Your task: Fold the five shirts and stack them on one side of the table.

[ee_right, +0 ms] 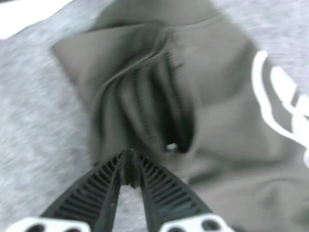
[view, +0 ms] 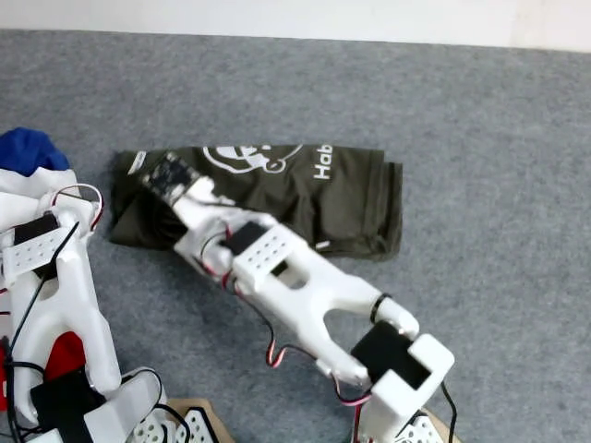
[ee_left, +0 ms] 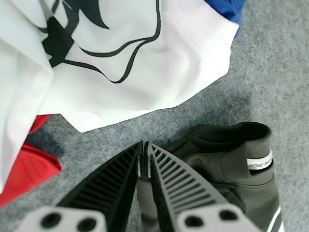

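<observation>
Right gripper (ee_right: pixel 129 157) has its jaws closed narrow on a fold of the dark green shirt (view: pixel 314 198), and its wrist view shows wrinkles in the cloth running from the tips. From the high view this shirt lies folded near the middle of the grey table (view: pixel 480 111), the gripper at its 9 o'clock end. Left gripper (ee_left: pixel 145 145) also has its tips together, just beside the dark collar; whether it pinches cloth I cannot tell. Its wrist view shows a white shirt (ee_left: pixel 159 63) with black print, lying over a blue shirt (ee_left: pixel 227 9) and a red shirt (ee_left: pixel 29 174), at 9 o'clock of the table.
</observation>
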Robot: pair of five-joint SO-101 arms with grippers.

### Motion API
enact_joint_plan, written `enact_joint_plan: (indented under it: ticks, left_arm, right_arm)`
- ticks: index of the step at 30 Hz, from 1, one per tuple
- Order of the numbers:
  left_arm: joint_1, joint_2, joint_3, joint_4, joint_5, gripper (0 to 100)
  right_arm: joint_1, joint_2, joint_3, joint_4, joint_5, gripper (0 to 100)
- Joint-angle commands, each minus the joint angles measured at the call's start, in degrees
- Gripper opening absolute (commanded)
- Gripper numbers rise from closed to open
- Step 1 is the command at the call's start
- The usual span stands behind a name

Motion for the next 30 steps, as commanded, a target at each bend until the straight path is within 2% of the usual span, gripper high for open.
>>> enact_joint_plan:
  ticks: [1, 9, 17, 23, 30]
  left_arm:
    - [-0.6, -2.3, -0.2, -0.8, 0.7, 3]
    - [-0.5, -2.2, 0.9, -0.9, 0.7, 3]
    - [-0.5, -2.2, 0.9, -0.9, 0.7, 3]
    - [-0.5, -2.2, 0.9, -0.9, 0.7, 3]
    - [-0.5, -2.2, 0.9, -0.9, 0.7, 3]
  right_arm:
    - [3.6, 0.2, -4.7, -0.9, -0.4, 0.8]
    - [5.1, -0.1, -6.2, -0.6, -0.7, 0.8]
    - [-0.8, -10.2, 2.2, 0.1, -0.5, 0.8]
    - [-2.5, -5.9, 3.7, -3.4, -0.4, 0.8]
    - [0.9, 2.5, -2.3, -4.4, -0.4, 0.8]
